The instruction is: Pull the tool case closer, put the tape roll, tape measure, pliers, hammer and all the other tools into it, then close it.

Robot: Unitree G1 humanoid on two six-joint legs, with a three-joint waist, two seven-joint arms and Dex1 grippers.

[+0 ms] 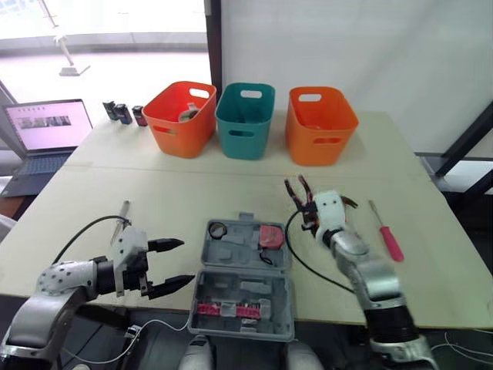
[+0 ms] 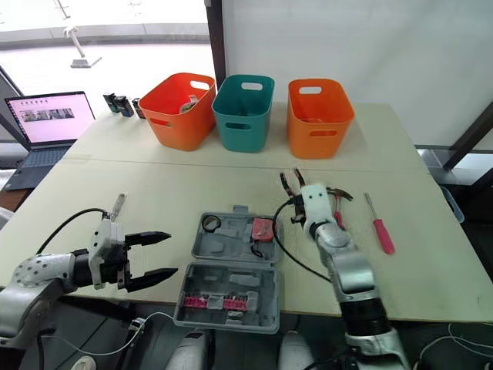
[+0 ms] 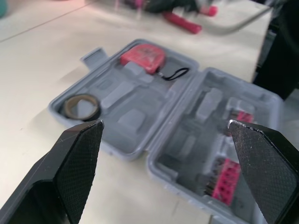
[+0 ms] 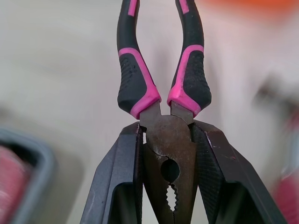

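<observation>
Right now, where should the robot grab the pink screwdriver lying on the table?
Take the screwdriver by its thick pink handle, coming straight down from above and closing across it. It lies flat on the table, and its metal shaft looks too thin for a sure hold.

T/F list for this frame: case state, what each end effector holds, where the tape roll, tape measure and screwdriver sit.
1. The tool case lies open. True.
2. The right end effector is empty. False: it is shut on the pliers, gripping them by the head.
3. The tape measure is in the case. True.
4. The left end effector holds the tape roll. False: it is open and empty beside the case, and the tape roll lies in the case.
5. The screwdriver is in the case. False: it lies on the table, to the right of the right arm.
</observation>
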